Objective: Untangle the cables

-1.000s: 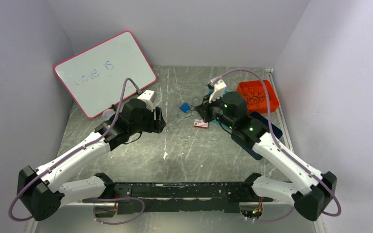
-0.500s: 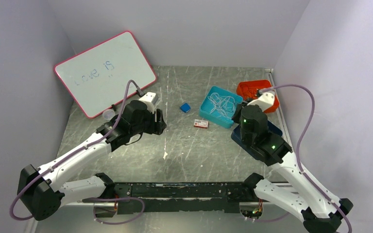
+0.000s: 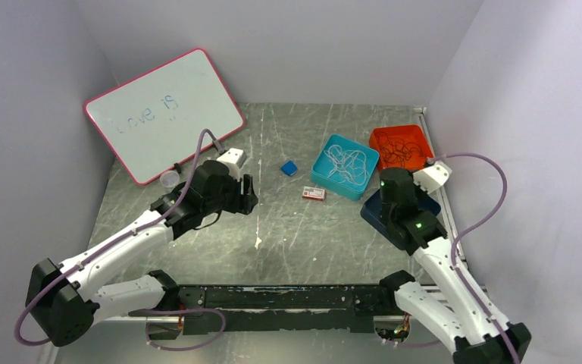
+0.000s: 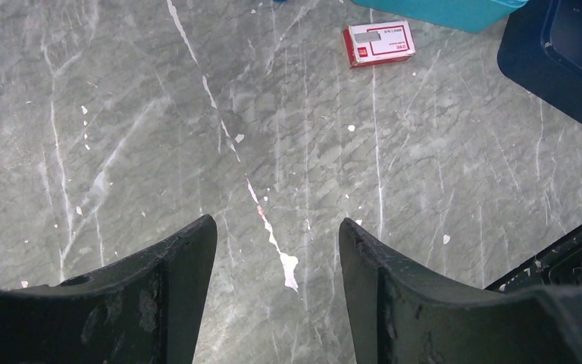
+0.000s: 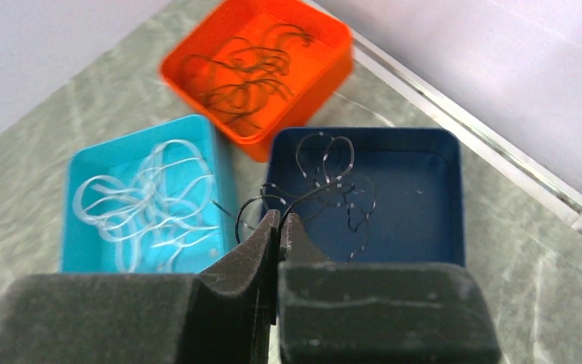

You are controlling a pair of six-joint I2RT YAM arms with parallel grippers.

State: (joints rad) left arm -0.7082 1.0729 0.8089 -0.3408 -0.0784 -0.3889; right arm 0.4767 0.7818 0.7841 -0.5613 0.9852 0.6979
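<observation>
Right jaws pinched shut on a dark speckled cable (image 5: 326, 182) that loops above the navy tray (image 5: 417, 212); left jaws apart over the surface (image 4: 288, 136), holding nothing. White cables (image 5: 148, 201) lie in the teal tray (image 5: 67, 227), dark brown cables (image 5: 242, 72) in the orange tray (image 5: 303, 106)

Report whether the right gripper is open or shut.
Shut: the right gripper has its fingertips pressed together on a thin dark cable, as the right wrist view shows.
</observation>
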